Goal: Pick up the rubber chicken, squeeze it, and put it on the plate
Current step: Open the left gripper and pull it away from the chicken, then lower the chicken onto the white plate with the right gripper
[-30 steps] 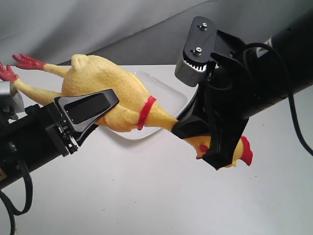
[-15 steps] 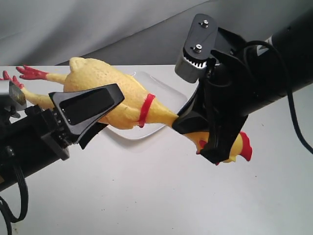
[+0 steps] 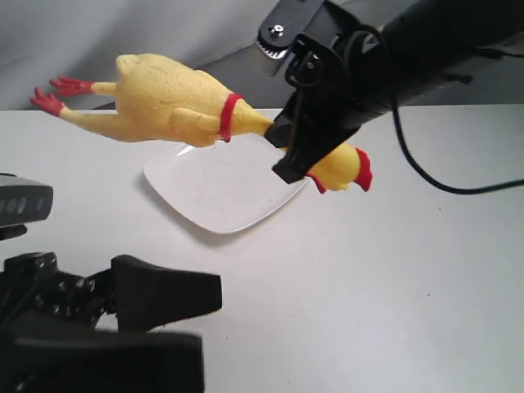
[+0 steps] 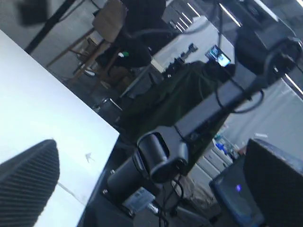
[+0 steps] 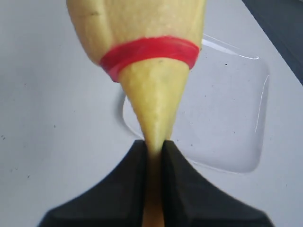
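The yellow rubber chicken (image 3: 172, 106) hangs level in the air above the white plate (image 3: 221, 184), red feet (image 3: 57, 92) at the left and red-combed head (image 3: 344, 168) at the right. My right gripper (image 3: 295, 155) is shut on its thin neck, just beyond the red band. In the right wrist view the neck (image 5: 151, 109) runs between the black fingers of the right gripper (image 5: 153, 146), with the plate (image 5: 227, 118) below. My left gripper (image 3: 205, 323) sits at the near left, open and holding nothing. In its own view the left gripper (image 4: 151, 189) has fingers far apart.
The white table (image 3: 368, 286) stretches around the plate under a grey backdrop. The left wrist view looks past the table edge (image 4: 102, 120) at dark equipment and a chair off the table.
The left gripper has let go of the chicken's body and moved to the near left. The right gripper has carried the chicken farther back, over the plate.
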`<state>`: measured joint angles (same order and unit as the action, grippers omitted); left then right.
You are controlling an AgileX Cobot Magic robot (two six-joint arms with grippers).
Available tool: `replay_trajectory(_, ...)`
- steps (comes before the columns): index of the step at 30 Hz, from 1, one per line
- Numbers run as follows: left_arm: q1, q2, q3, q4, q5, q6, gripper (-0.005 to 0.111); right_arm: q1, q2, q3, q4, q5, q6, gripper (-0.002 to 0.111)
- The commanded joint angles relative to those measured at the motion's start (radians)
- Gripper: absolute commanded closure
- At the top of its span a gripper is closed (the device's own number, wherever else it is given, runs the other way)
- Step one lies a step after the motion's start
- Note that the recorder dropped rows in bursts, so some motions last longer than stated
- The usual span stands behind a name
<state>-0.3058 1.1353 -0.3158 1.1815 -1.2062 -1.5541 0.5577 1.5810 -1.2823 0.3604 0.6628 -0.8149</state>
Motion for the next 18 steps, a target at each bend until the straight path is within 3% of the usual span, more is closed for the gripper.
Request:
replay_trajectory(1,-0.002,-0.146,-0.004,0.136,-0.015,-0.141,0.003,-0.011,0.170,-0.157,-0.027,-0.031,0.032,0.108)
replay_trajectory(4,-0.002,-0.245,-0.004,0.211,0.010,-0.201,0.003,-0.040,0.291,-0.269,-0.038,-0.031,0.073,0.108)
replay_trajectory(13,-0.002,-0.539,-0.004,0.544,0.295,-0.422,0.003,-0.131,0.582,-0.478,0.003,-0.041,0.140,0.108)
replay_trajectory(18,-0.002,-0.622,0.010,0.563,0.391,-0.435,0.003,-0.129,0.682,-0.482,0.009,-0.084,0.140,0.108)
